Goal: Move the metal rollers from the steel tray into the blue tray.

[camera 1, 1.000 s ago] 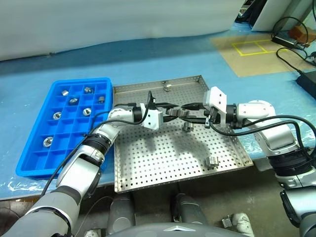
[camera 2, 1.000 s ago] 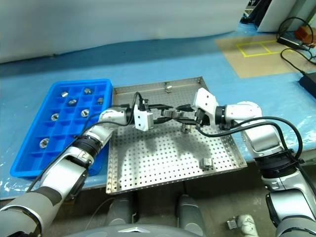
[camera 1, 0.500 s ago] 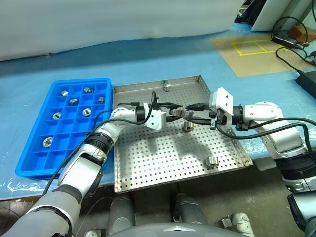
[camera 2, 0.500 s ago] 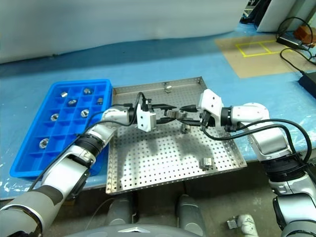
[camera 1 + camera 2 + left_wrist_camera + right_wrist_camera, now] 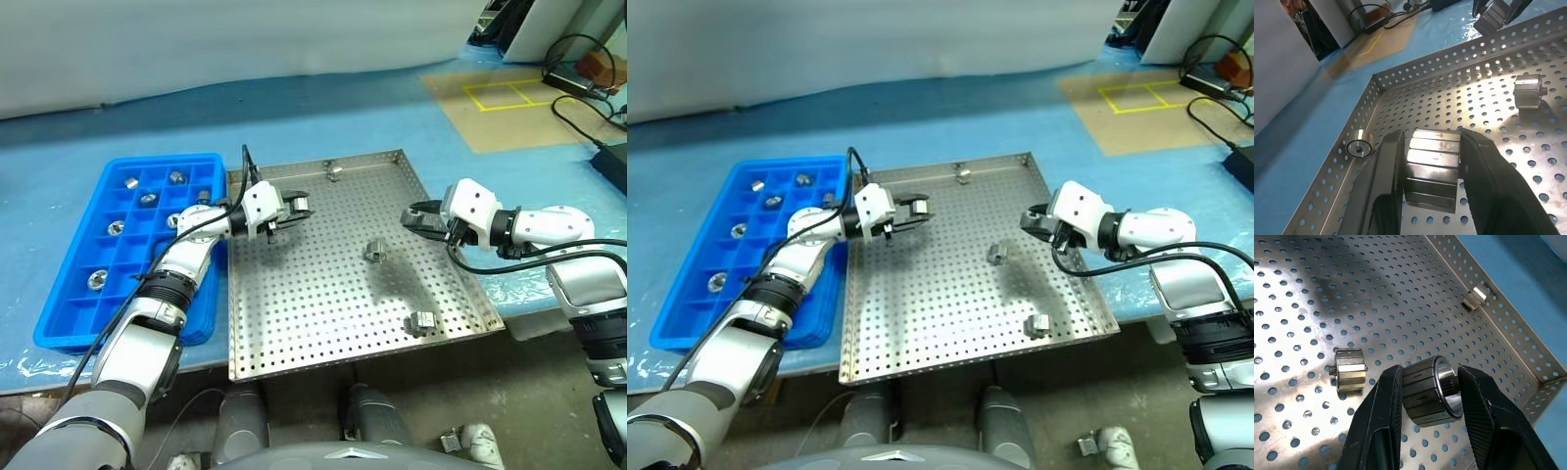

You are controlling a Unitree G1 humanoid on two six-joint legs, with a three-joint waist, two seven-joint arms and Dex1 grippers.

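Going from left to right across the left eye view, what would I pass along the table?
Blue tray → left pincer gripping a metal roller → roller by the steel tray's far rim → roller mid-tray → roller near the front → right pincer, also gripping a roller.

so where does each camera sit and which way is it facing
Head views: look forward and down at the steel tray and blue tray, both arms showing.
Left wrist view: looks along left hand, shut on a roller.
Right wrist view: looks along right hand, shut on another roller.
Both wrist views share the tray's perforated floor.
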